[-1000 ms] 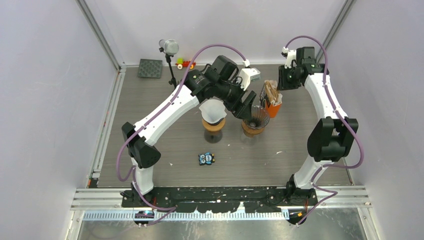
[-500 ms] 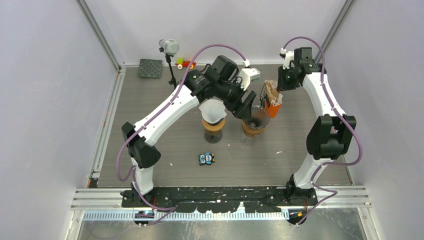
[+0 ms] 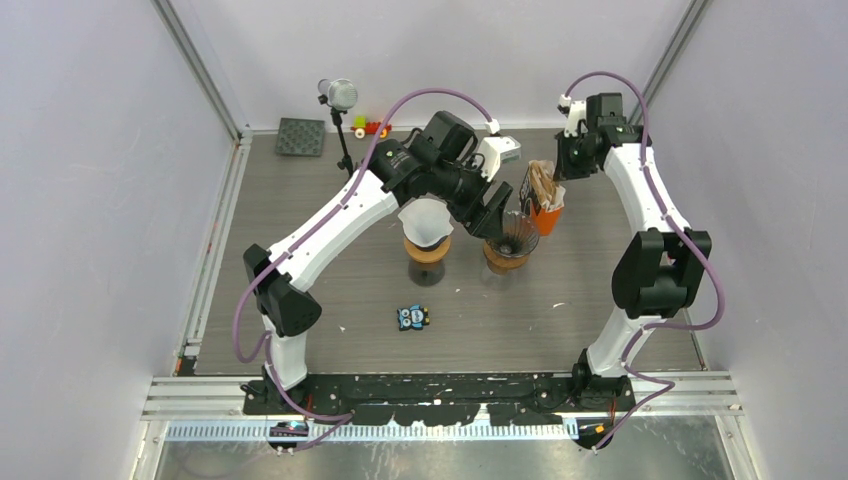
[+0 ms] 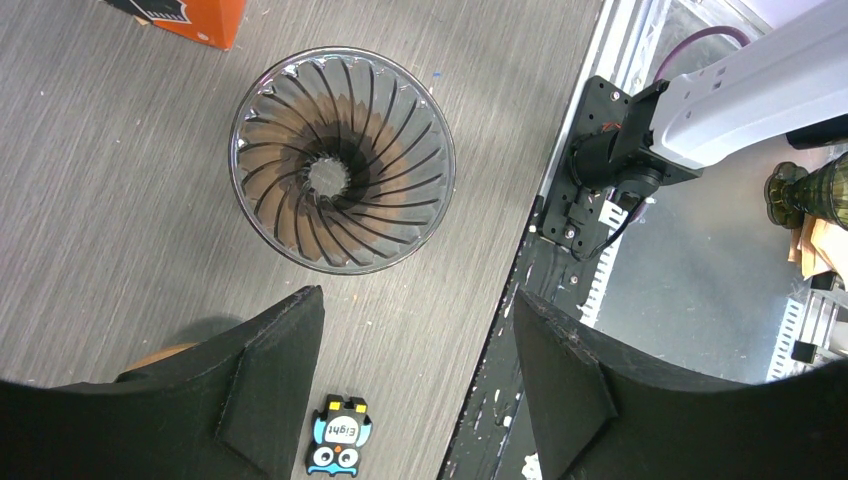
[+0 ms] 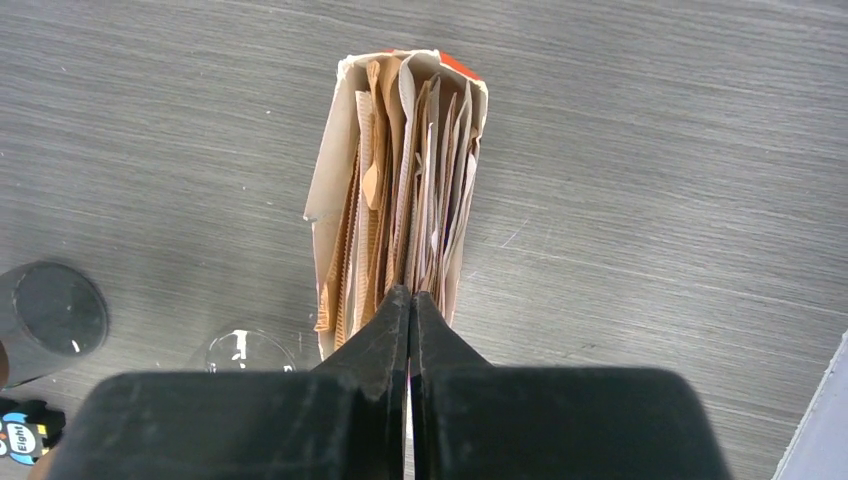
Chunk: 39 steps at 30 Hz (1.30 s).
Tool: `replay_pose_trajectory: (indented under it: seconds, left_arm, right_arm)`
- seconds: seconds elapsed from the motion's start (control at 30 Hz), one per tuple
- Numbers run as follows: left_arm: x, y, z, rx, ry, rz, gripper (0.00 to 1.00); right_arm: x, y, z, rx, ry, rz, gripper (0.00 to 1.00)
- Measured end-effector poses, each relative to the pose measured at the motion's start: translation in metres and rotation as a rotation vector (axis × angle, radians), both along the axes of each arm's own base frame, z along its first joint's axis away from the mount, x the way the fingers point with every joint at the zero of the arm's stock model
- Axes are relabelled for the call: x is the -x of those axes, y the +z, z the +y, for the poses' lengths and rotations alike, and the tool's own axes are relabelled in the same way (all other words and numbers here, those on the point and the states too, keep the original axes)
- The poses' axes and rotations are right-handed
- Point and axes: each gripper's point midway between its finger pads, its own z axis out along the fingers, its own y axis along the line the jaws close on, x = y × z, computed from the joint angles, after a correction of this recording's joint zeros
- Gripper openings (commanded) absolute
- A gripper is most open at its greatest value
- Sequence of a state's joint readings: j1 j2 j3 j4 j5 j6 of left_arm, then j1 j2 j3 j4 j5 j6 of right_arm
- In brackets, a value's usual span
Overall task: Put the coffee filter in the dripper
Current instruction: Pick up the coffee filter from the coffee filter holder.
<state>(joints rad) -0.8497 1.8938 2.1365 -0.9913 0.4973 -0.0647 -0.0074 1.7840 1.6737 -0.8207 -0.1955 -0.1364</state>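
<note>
— Where is the left gripper (image 4: pixel 415 330)?
— Wide open, holding nothing, over the glass dripper (image 4: pixel 342 160).
— And the right gripper (image 5: pixel 410 300)?
— Pinched shut at the coffee filters (image 5: pixel 400 170) in their box (image 3: pixel 546 218); maybe gripping one, hard to tell.

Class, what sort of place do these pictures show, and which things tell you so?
Probably a robotics lab test cell: a left arm and right arm bolted at the table edge, plain walls closing it in, and a microphone on a stand.
</note>
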Motion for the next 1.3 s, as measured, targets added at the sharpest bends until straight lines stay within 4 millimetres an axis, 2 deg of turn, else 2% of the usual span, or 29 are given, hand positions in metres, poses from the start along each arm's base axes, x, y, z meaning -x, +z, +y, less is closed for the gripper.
replay_pose_trajectory:
  seconds: [0.33, 0.43, 0.5, 0.7, 0.9, 1.07, 1.3]
  left_arm:
    - [0.000, -0.001, 0.000, -0.002, -0.002, -0.001, 0.72]
    - [0.000, -0.001, 0.000, -0.002, -0.002, 0.000, 0.72]
    - [0.000, -0.001, 0.000, -0.003, -0.002, 0.000, 0.72]
    - [0.001, -0.002, 0.001, -0.004, -0.002, 0.001, 0.72]
    - [0.002, 0.000, 0.002, -0.001, -0.003, -0.002, 0.72]
    - [0.002, 0.002, 0.003, 0.001, -0.008, -0.012, 0.72]
    - [0.002, 0.002, 0.003, 0.000, -0.011, -0.015, 0.72]
  right_arm:
    - [-0.002, 0.033, 0.000, -0.002, -0.003, -0.069, 0.03]
    - [0.001, 0.043, 0.000, -0.002, -0.003, -0.090, 0.07]
    - [0.002, 0.047, 0.000, -0.002, -0.003, -0.100, 0.13]
    - [0.003, 0.047, 0.000, -0.001, -0.003, -0.096, 0.32]
    - [0.005, 0.046, -0.001, 0.004, 0.000, -0.090, 0.42]
    - [0.008, 0.043, -0.005, 0.032, 0.000, -0.083, 0.43]
    - [0.027, 0.042, -0.011, 0.072, 0.005, -0.071, 0.39]
